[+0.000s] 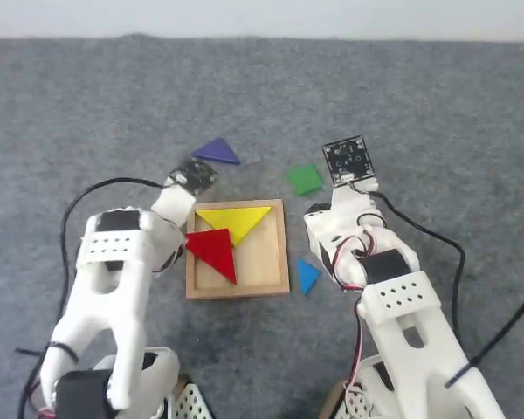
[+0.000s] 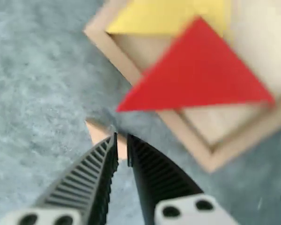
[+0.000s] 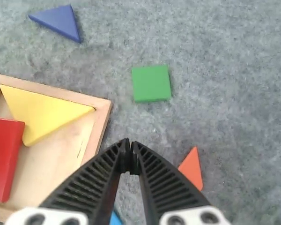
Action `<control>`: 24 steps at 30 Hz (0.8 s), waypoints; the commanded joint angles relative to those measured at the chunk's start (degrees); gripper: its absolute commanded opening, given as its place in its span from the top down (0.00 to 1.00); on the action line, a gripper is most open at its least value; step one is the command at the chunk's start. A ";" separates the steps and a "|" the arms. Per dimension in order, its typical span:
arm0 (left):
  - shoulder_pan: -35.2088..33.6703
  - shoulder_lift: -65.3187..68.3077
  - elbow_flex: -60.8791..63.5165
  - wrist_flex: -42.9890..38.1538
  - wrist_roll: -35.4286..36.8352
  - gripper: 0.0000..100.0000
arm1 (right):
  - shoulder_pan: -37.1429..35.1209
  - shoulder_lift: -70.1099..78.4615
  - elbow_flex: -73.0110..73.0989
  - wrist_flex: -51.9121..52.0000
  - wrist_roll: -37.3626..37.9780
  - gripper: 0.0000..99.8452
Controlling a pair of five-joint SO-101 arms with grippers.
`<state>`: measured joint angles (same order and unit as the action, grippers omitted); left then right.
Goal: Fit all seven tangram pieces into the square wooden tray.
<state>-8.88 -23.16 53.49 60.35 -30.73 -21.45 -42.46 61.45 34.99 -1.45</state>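
Now, left gripper (image 2: 122,140) low over grey carpet (image 1: 419,113), just outside the wooden tray (image 2: 103,42); fingers drawn nearly together, thin slit, nothing clamped. Pale tan corner (image 2: 97,132) beneath the tips, kind unclear. Red triangle (image 1: 215,250) in tray, one corner out over the rim, touching yellow triangle (image 1: 234,218). Right gripper (image 3: 130,147) closed tip to tip, empty, beside the tray. Loose on carpet outside it: green square (image 1: 305,180), dark blue triangle (image 1: 217,152), orange triangle (image 3: 192,168), light blue triangle (image 1: 306,276).

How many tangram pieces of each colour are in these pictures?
Yellow triangle: 1
Red triangle: 1
Dark blue triangle: 1
Light blue triangle: 1
Green square: 1
Orange triangle: 1
Pale tan piece: 1
Total: 7
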 commanded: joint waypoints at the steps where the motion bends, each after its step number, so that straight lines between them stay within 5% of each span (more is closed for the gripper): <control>1: 0.88 -2.02 -0.22 -2.99 11.25 0.97 | 0.13 -2.42 -3.52 0.40 -0.70 0.99; 5: 0.88 -2.02 0.04 -3.08 18.29 0.99 | 0.22 -2.42 -3.52 0.40 -0.70 0.99; 17: 0.88 -1.58 -1.27 1.49 24.18 0.99 | 0.13 -2.42 -3.52 0.40 -0.62 0.99; 24: 0.88 15.03 -11.56 3.96 28.40 0.99 | 0.04 -2.51 -4.75 2.77 -0.79 0.99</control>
<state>-8.44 -15.25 48.40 63.34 -4.35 -21.54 -42.46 61.10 36.31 -1.45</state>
